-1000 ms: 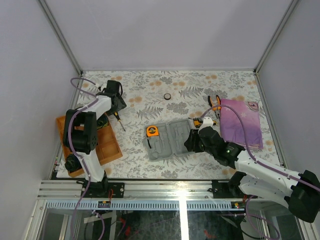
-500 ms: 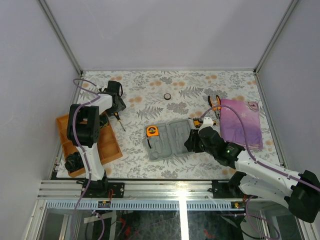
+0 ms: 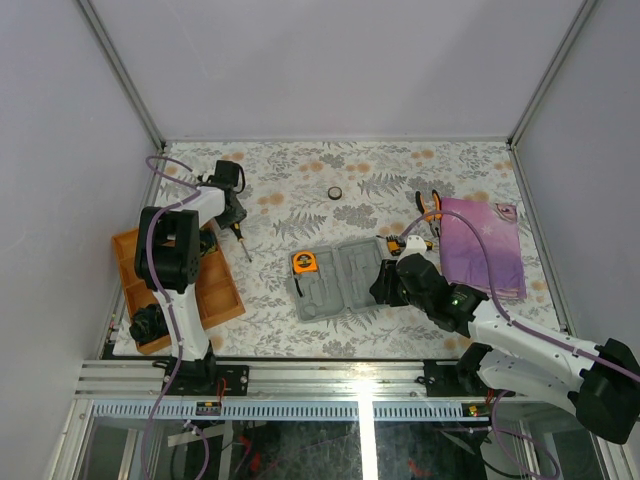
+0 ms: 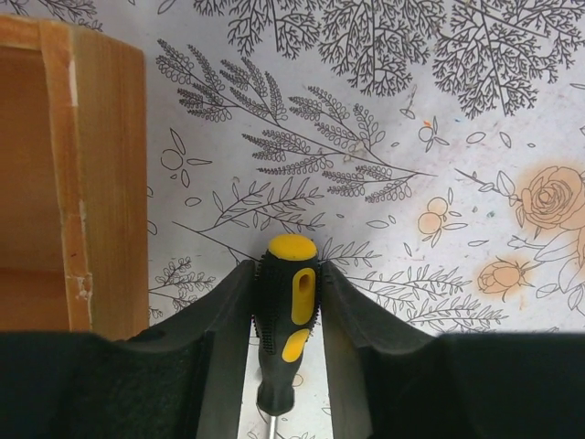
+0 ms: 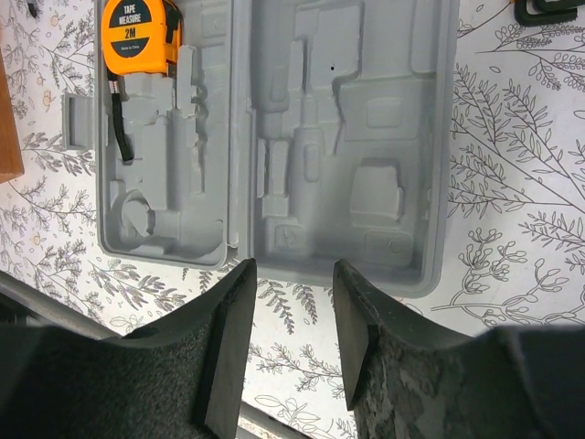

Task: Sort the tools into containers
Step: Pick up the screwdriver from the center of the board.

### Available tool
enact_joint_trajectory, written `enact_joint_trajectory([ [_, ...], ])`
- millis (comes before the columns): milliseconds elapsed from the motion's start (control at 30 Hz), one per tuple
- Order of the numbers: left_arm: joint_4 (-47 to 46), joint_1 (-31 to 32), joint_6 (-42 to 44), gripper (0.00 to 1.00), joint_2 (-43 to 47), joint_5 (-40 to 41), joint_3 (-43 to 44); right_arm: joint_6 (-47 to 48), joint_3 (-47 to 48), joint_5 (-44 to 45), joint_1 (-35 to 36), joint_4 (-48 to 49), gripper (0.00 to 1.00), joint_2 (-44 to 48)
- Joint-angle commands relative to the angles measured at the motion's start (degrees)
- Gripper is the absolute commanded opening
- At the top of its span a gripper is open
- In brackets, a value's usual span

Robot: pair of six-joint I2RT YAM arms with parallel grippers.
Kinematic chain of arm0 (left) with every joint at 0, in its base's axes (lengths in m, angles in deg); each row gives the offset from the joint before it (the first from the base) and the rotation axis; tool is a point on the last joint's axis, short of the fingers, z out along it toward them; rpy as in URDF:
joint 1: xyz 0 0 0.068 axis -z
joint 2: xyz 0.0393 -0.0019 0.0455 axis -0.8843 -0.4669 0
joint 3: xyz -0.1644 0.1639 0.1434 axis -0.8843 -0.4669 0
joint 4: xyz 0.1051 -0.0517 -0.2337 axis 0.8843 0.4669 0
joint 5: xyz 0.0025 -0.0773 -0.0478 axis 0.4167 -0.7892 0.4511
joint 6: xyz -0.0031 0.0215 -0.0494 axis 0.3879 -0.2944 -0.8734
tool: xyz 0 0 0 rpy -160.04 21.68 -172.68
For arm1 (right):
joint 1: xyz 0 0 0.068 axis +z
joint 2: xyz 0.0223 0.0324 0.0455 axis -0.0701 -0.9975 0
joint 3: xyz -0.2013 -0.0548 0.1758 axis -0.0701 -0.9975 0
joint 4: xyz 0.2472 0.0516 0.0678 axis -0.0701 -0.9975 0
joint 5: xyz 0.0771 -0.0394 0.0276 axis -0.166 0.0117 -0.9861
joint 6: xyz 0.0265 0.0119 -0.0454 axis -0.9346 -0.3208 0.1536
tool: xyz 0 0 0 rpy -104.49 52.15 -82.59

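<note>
One tool only, the orange tape measure (image 3: 303, 263), lay in a recess at the far left corner of the open grey case (image 3: 335, 290), so I judged the sorting to be near its beginning. The step in hand was the pick of the black-and-yellow screwdriver (image 4: 288, 329). The left jaws were closed on its handle, with one pad touching each side, just beside the orange wooden tray (image 3: 190, 290). Whether it was lifted from the desk (image 3: 300, 170) I could not tell. The right jaws were part open and held nothing, hanging above the near edge of the case. The next move probably called for a lift, a carry across to the case and a turn of the wrist, so that the shaft meets a long recess. The pliers (image 3: 430, 205), the bit set (image 3: 410, 242) and the small tape ring (image 3: 335, 192) waited on the desk, the first two near the purple cloth (image 3: 485, 255). The desk had a white cover printed with grey leaves and orange roses. Plain pale walls with metal corner posts closed the room.
</note>
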Motion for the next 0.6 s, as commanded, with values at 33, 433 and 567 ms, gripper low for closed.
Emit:
enact_joint_trajectory([
  [33,-0.48,-0.35,-0.62,0.27,-0.82,-0.92,-0.25,-0.77,1.24,0.24,-0.20,0.34,0.45,0.54],
  [433,-2.46,0.43,1.26,0.17,9.83,-5.94,-4.49,-0.42,1.81,2.36,-0.22,-0.65,0.45,2.29],
  [567,-5.90,0.56,1.62,0.17,16.56,-10.80,-8.82,0.84,2.64,3.56,-0.25,-1.32,0.45,2.80],
])
